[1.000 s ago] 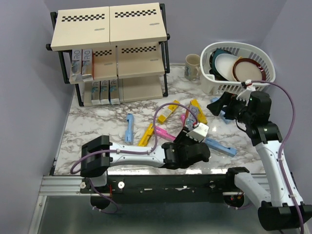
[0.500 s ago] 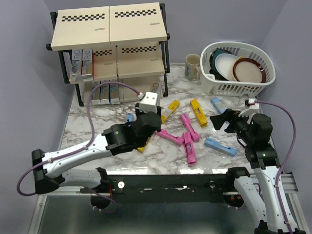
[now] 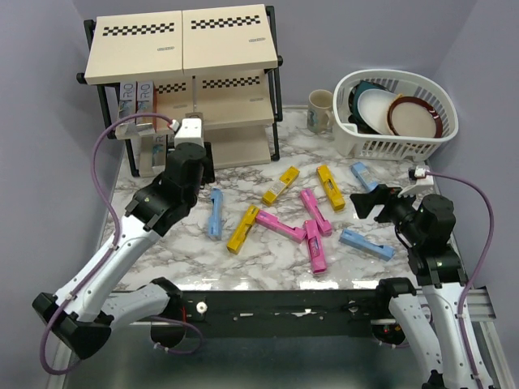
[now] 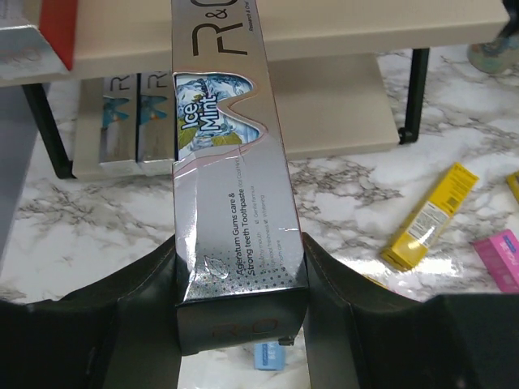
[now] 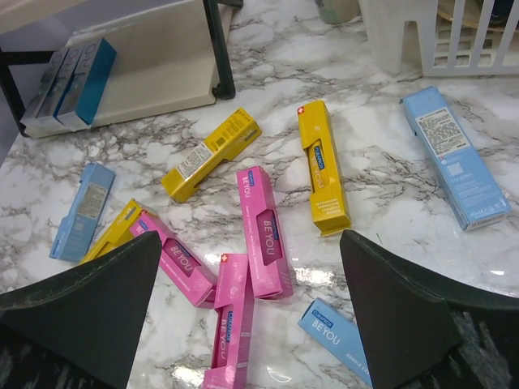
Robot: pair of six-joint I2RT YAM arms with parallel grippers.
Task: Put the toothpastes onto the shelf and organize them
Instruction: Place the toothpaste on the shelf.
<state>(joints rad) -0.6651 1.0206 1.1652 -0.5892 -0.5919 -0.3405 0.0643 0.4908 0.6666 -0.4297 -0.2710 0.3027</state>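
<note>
Our left jaws, a second ago at mid-table, are now at upper left, pinching a silver toothpaste carton (image 4: 231, 203) just before the shelf (image 3: 138, 53). Our right jaws hang spread and empty at right. We judge placement imminent; other cartons (image 3: 280, 225) lie loose on the table (image 3: 268, 263).

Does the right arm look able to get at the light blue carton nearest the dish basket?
Probably yes: the right pincer hangs open and empty close by, and the light blue carton lies flat, with nothing on it or between them.
</note>
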